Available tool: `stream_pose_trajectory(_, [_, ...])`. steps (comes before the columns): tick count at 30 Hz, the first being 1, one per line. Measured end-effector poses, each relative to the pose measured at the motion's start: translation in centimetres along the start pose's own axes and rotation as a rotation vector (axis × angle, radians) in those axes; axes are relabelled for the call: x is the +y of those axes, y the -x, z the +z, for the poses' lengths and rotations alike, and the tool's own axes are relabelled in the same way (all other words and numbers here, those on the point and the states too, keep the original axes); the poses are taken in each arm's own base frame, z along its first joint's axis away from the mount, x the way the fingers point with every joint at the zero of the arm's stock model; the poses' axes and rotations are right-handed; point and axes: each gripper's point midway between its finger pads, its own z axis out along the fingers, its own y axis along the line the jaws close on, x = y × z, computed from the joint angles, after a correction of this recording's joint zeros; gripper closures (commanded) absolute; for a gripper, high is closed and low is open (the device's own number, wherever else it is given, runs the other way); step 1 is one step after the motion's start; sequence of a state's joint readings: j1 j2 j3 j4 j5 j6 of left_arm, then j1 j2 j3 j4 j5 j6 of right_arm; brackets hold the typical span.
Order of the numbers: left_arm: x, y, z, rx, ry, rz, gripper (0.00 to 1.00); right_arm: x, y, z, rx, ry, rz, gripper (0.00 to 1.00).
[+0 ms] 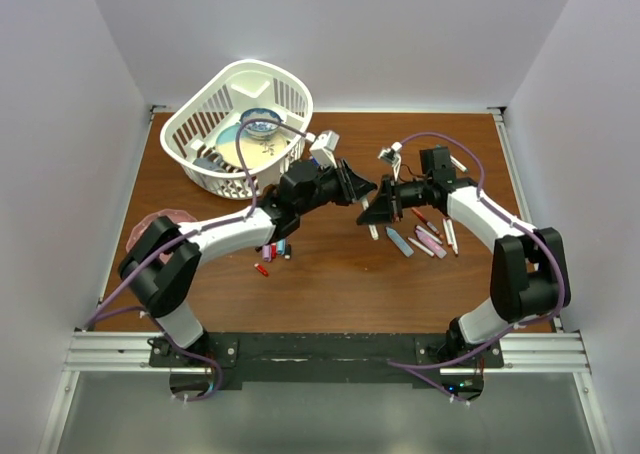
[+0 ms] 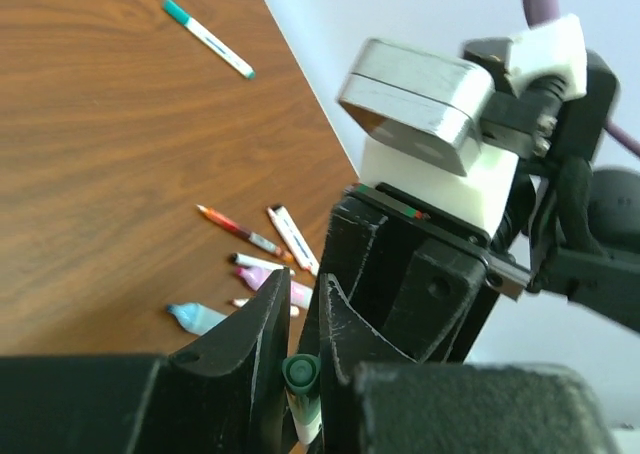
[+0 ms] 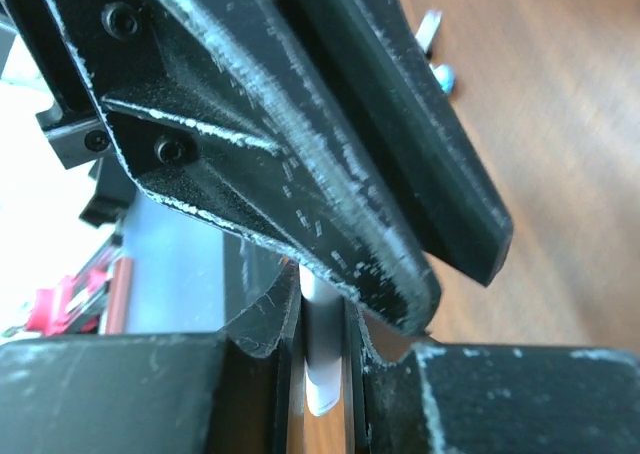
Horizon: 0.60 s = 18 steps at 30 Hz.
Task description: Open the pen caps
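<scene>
My left gripper (image 1: 360, 186) and right gripper (image 1: 374, 212) meet tip to tip above the middle of the table. In the left wrist view my left gripper (image 2: 300, 319) is shut on the green cap (image 2: 299, 372) of a white pen; the barrel runs down from it. In the right wrist view my right gripper (image 3: 322, 326) is shut on that white barrel (image 3: 323, 359). The barrel's free end pokes out below the right gripper (image 1: 373, 232). Several pens (image 1: 427, 237) lie to the right. Loose pen caps (image 1: 272, 254) lie left of centre.
A white basket (image 1: 200, 114) with a bowl inside stands at the back left. A teal-ended pen (image 2: 208, 39) lies alone toward the back right. A pink object (image 1: 158, 219) sits at the table's left edge under my left arm.
</scene>
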State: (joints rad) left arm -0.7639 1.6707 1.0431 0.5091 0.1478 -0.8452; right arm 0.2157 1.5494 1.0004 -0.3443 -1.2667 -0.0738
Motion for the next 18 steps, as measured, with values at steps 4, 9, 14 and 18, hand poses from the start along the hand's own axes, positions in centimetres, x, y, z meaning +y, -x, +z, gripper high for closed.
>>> stream_pose_trajectory(4, [0.1,3.0,0.2,-0.011,0.048,0.010,1.00,-0.3,2.3,0.3,-0.047,-0.014,-0.089,1.00])
stream_pose_trajectory(9, [2.1,20.9,-2.3,-0.451,0.178,0.061,1.00,0.9,0.3,0.3,-0.010,0.015,0.013,1.00])
stream_pose_trajectory(14, [0.9,29.8,-9.6,-0.706,0.214,0.095,1.00,0.9,-1.2,0.2,0.034,-0.008,0.041,1.00])
stream_pose_trajectory(18, [-1.4,26.4,-10.6,-0.600,0.148,0.140,1.00,-1.4,-1.3,-0.7,0.084,-0.185,-0.025,1.00])
